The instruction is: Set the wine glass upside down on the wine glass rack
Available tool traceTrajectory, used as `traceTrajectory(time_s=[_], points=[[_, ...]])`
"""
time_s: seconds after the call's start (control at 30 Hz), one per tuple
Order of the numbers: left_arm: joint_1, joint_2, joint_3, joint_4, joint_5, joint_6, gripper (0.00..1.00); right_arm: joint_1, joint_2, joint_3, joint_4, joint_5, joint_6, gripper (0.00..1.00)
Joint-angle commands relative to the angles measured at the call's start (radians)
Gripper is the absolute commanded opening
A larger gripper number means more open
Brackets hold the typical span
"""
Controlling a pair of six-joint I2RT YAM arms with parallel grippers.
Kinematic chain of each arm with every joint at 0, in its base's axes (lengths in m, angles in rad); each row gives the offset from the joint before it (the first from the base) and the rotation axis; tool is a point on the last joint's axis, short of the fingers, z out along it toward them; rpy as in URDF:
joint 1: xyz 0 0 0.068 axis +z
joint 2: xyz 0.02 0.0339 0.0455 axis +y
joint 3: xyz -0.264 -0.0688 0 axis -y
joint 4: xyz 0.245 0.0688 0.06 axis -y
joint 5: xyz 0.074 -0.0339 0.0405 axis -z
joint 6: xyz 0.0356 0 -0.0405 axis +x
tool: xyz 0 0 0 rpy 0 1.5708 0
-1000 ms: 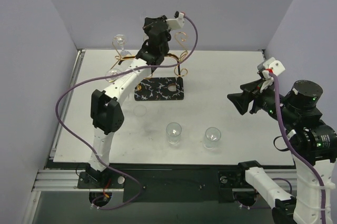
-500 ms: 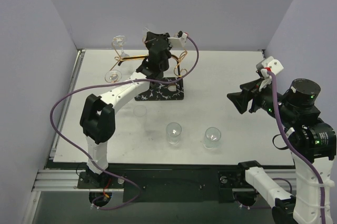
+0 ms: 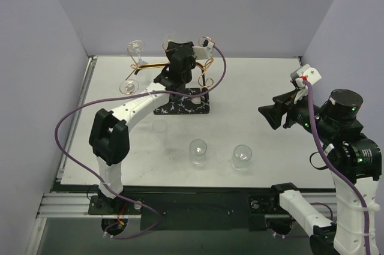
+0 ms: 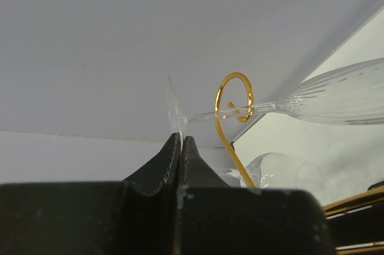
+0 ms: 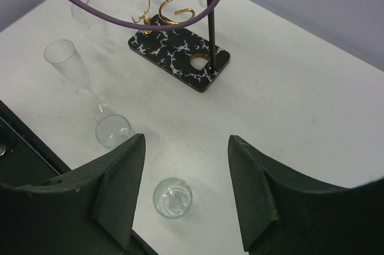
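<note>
right gripper [image 5: 185,146]: jaws stand apart with nothing between them, hanging above the right side of the table [image 3: 264,81].
front glasses [image 3: 198,152]: two clear ones stand upright near the table's front edge, apart from each other.
narrow glass [image 5: 66,63]: taller and clear, left of those two and a little farther back.
rack [image 3: 183,102]: gold wire stand on a black white-veined base, at the far middle of the table.
left gripper [image 4: 180,139]: raised to the rack's top, fingers pressed together on the rim of the wine glass's foot.
wine glass [image 4: 336,94]: held upside down, foot up and bowl down. The stem crosses one gold curl of the rack, and whether it sits inside the curl cannot be told.
hung glass [image 3: 128,86]: another clear one hangs upside down at the rack's left end, foot up and bowl down.
</note>
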Motion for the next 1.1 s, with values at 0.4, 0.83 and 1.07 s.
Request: traceTrajectory(time_s=[0.4,0.83,1.07], points=[[0.028,-0.031,0.128,-0.129,-0.014,-0.023,0.0,-0.01,-0.005,-0.035,0.031,-0.018,-0.012,0.53],[0.066,-0.016,0.137,-0.206,-0.009,-0.031,0.0,-0.01,-0.001,-0.039,0.034,-0.014,-0.016,0.52],[0.091,0.024,0.186,-0.21,-0.018,-0.028,0.0,-0.01,-0.001,-0.044,0.035,-0.014,-0.014,0.53]])
